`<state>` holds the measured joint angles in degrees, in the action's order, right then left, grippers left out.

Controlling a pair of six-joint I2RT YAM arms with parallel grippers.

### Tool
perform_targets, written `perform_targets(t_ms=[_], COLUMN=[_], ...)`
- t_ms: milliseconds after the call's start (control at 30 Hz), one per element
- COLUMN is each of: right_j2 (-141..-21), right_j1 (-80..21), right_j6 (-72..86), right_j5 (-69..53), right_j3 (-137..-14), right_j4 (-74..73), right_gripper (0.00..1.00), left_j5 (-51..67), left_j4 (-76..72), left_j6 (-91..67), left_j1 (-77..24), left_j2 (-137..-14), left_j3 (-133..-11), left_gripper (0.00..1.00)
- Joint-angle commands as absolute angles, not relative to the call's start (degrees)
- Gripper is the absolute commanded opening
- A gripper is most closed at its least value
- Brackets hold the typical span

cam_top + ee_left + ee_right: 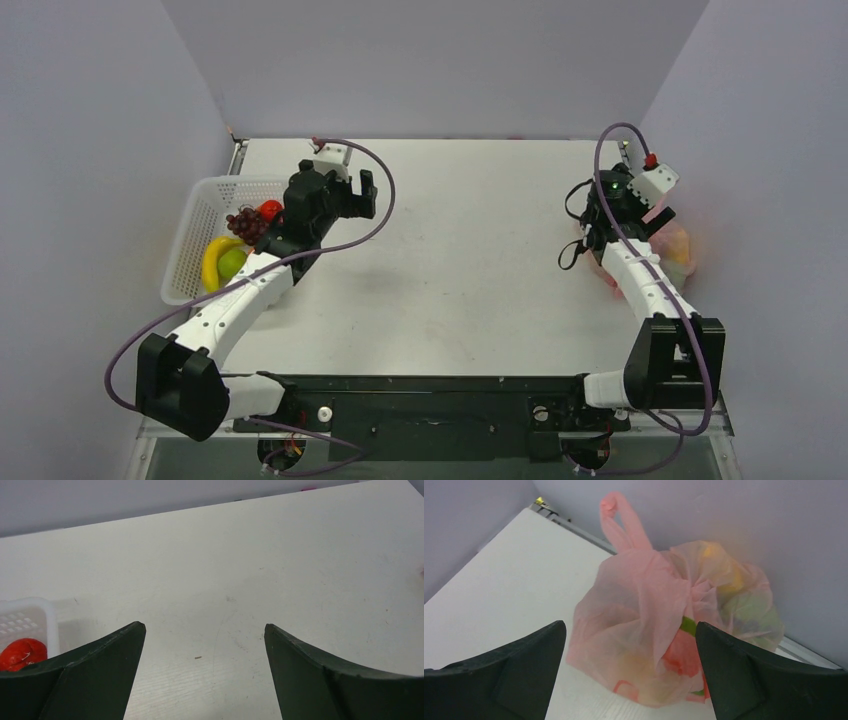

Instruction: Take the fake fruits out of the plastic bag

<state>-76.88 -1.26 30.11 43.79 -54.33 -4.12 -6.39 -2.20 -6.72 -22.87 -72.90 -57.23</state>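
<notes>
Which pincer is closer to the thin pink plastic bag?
Right. The right pincer is just in front of the thin pink plastic bag; the left pincer is far across the table, beside the white mesh basket.

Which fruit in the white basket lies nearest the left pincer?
The red fruit; the purple grapes beside it, the banana and the green fruit all lie farther away.
</notes>
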Motion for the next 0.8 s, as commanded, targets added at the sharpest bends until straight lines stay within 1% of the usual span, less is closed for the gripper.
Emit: perform_targets(t_ms=[0, 133, 300, 500, 567, 633, 700, 733, 767], right_j2=[-80.2, -84.1, -88.1, -91.6, -92.2, -93.3, -94.1, -94.4, -94.7], right_j1=[3.3, 7.6, 11.0, 12.0, 12.0, 12.0, 11.9, 11.9, 11.9], right_j6=[33.9, 40.3, 43.9, 43.3, 42.3, 41.8, 42.3, 42.6, 42.7], right_j5=[46.6, 46.4, 45.2, 43.0, 41.1, 39.3, 37.7, 37.0, 36.0], right_j3=[-60.4, -64.7, -68.2, -68.8, -68.7, -68.6, -68.3, -68.1, -68.1], right_j4=[-8.2, -15.6, -19.5, -20.6, -19.8, -19.5, -19.3, -19.2, -19.1], right_gripper=[0.98, 0.98, 0.97, 0.91, 0.87, 0.78, 0.64, 0.62, 0.57], left_j5=[-5.6, -4.8, -3.9, -3.4, -2.9, -2.4, -2.0, -1.7, -1.5], left_j4=[-2.7, -1.8, -1.7, -1.7, -1.7, -1.5, -1.0, -0.7, -0.6], left_j6=[-5.5, -5.4, -6.0, -6.6, -6.9, -7.2, -7.4, -7.6, -7.8], left_j1=[-25.3, -26.4, -26.5, -26.5, -26.5, -26.5, -26.5, -26.5, -26.6], left_j2=[-73.3, -74.0, -73.9, -74.5, -75.2, -76.2, -77.2, -77.6, -78.2], left_j3=[-59.6, -60.4, -60.8, -60.8, -61.0, -61.4, -61.8, -61.9, -62.1], left_gripper=[0.88, 0.88, 0.88, 0.87, 0.87, 0.87, 0.87, 0.87, 0.87])
